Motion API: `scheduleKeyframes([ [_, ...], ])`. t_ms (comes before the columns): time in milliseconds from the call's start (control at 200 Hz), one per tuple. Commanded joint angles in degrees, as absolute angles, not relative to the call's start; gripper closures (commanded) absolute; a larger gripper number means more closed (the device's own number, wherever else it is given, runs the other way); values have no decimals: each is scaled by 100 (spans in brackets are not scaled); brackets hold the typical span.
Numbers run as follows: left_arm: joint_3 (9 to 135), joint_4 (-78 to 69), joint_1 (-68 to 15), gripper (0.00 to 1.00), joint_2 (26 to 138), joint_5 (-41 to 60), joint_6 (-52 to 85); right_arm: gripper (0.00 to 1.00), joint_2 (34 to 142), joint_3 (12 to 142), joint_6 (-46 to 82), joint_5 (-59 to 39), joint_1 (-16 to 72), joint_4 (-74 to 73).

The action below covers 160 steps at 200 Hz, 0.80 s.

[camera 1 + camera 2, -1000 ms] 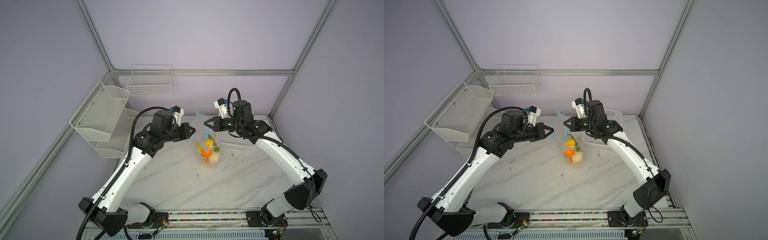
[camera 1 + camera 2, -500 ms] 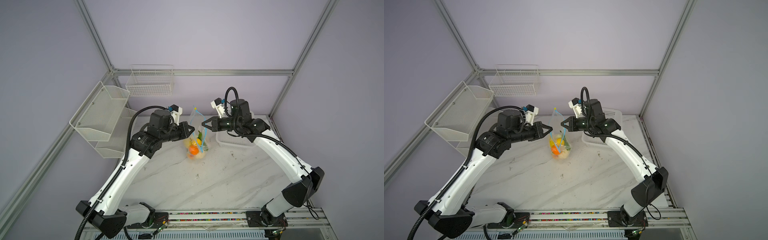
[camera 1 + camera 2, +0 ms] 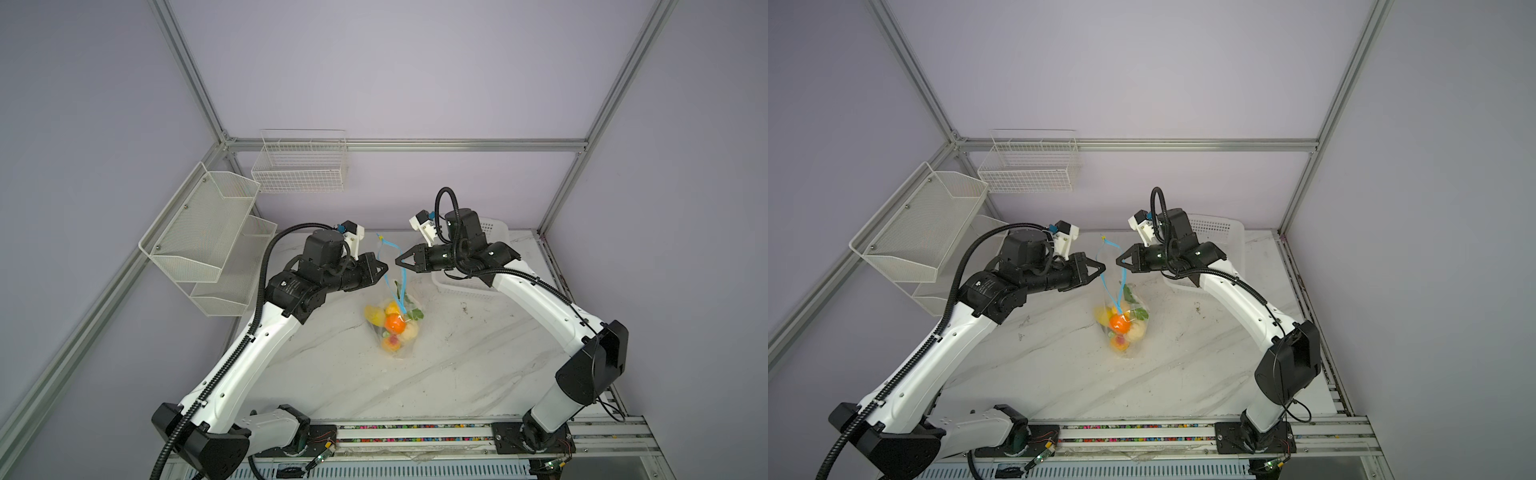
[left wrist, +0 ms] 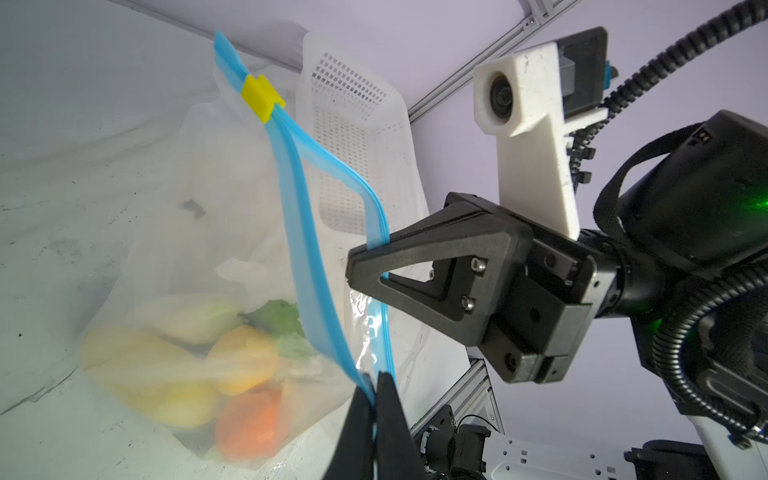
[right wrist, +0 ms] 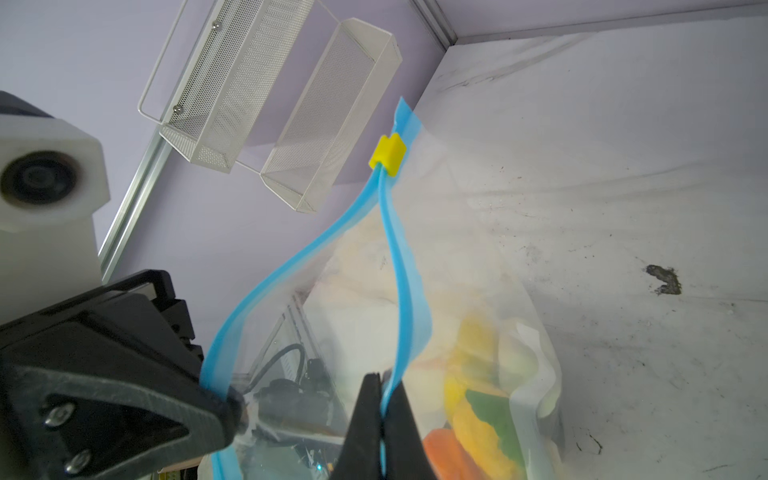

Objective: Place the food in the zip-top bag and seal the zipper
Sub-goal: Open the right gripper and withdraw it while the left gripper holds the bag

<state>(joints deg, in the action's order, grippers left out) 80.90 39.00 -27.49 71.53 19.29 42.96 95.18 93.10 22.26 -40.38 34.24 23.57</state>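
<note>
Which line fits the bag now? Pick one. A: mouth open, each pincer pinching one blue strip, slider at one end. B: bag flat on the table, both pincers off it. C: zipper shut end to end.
A: the left pincer and the right pincer each clamp one strip of the zipper, which is parted from the yellow slider onward.

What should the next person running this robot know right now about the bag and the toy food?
The left gripper is shut on one lip of the zipper.
The right gripper is shut on the other lip.
The zip-top bag hangs between them over the table, with the food inside.
Done: filling.
Left: the mouth gapes and the yellow slider sits at one end; run it along to seal.
</note>
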Motion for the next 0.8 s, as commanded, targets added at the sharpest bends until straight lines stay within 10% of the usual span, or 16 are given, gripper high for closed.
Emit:
scheduleKeyframes([
  [0, 7737, 3326, -2728, 100, 7191, 2023, 4397, 94, 9502, 9179, 2231, -4244, 3472, 1928],
  [290, 7548, 3182, -2730, 100, 7297, 2085, 4448, 87, 9536, 9075, 2184, -4315, 3472, 1819],
  [520, 7475, 3182, -2732, 100, 7296, 2035, 4447, 46, 8881, 8922, 1912, -3360, 3472, 2017],
  [795, 7432, 3112, -2725, 100, 7310, 1990, 4464, 46, 6937, 7199, 2234, -1974, 3656, 1164],
])
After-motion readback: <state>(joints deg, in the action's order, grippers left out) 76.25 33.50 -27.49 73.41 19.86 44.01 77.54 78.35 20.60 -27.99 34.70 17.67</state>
